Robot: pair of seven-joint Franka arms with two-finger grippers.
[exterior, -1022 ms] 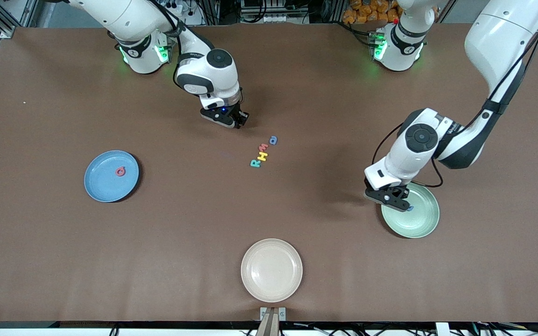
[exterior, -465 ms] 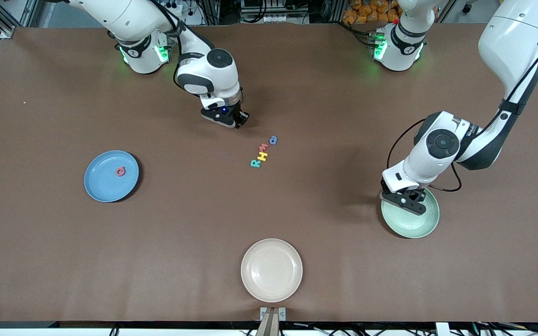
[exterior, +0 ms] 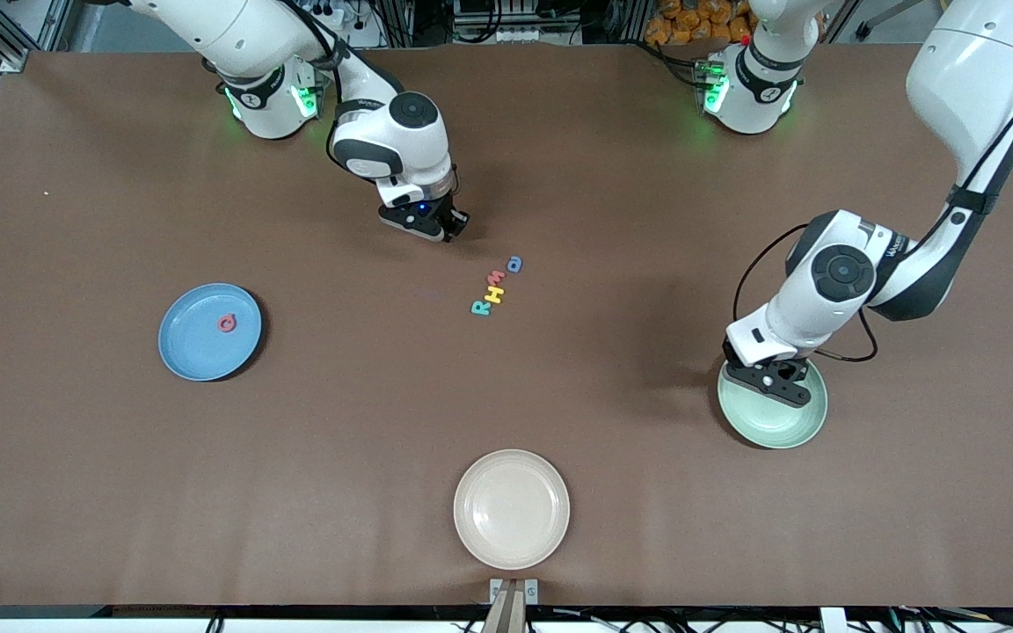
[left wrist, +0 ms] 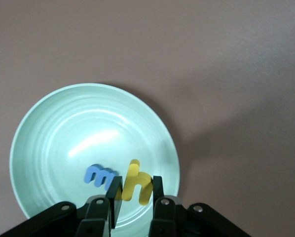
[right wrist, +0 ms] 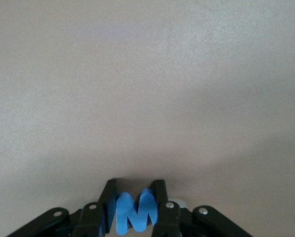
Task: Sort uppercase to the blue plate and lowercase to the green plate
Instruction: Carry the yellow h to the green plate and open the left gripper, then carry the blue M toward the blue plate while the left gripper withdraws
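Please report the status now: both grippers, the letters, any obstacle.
Left gripper over green plate, shut on yellow letter. Right gripper over table, shut on blue M. Nothing in the way.

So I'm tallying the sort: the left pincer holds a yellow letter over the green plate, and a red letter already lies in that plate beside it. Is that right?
Not quite. The letter lying in the green plate is blue, not red; the left wrist view shows it. The rest holds: the left pincer is shut on a yellow letter over that plate.
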